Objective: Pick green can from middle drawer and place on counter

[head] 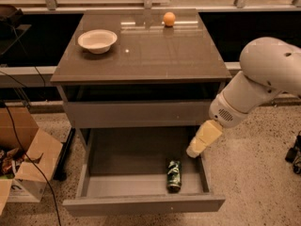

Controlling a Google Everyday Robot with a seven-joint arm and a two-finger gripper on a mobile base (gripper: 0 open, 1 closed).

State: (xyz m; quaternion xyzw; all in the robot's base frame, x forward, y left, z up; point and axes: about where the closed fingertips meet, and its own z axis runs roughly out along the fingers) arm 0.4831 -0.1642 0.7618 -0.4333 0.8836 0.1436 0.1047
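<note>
Far left, a cardboard box (26, 161) sits on the floor, out of play. Up on the counter (155, 55) there's a white bowl (97, 40) at the left and an orange ball (169, 19) at the back, and no can up there yet. Below, the drawer (131, 154) is pulled wide open, and the can (174, 175) lies on its side near the front right corner. Just right of it and higher up, the gripper (196, 147) hangs over the drawer's right wall, clear of the can and carrying nothing. I cannot tell how far open it is. So this looks like the reach, with the grasp yet to come. Next it needs to drop forward and left into the drawer, line up across the can's body, and avoid the side wall.
</note>
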